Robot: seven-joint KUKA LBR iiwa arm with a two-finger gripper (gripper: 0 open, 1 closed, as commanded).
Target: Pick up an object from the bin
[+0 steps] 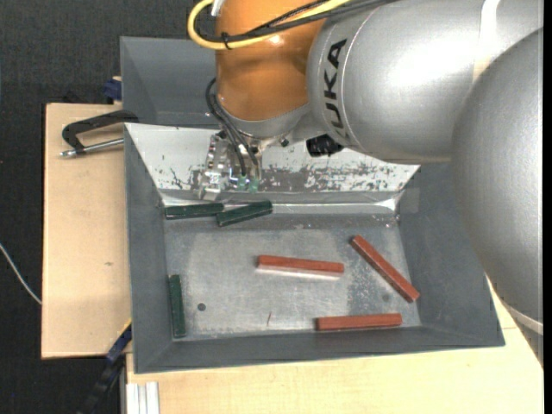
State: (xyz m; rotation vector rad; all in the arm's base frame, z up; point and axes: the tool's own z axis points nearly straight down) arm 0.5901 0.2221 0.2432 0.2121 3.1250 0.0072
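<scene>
Two green sticks (244,213) by the bin's (142,257) far wall, just beside the gripper (231,172); three red sticks (299,266) well apart. Cannot tell whether spread or clamped.

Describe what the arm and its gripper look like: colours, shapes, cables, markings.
The arm is thick, rounded silver-grey metal with black KUKA lettering. An orange domed cover caps its wrist, with a yellow cable and a black one looping over it. The gripper below is small, of bare grey metal.

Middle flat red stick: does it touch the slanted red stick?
Apart. Camera view shows bin floor between the middle flat red stick and the slanted red stick.
</scene>
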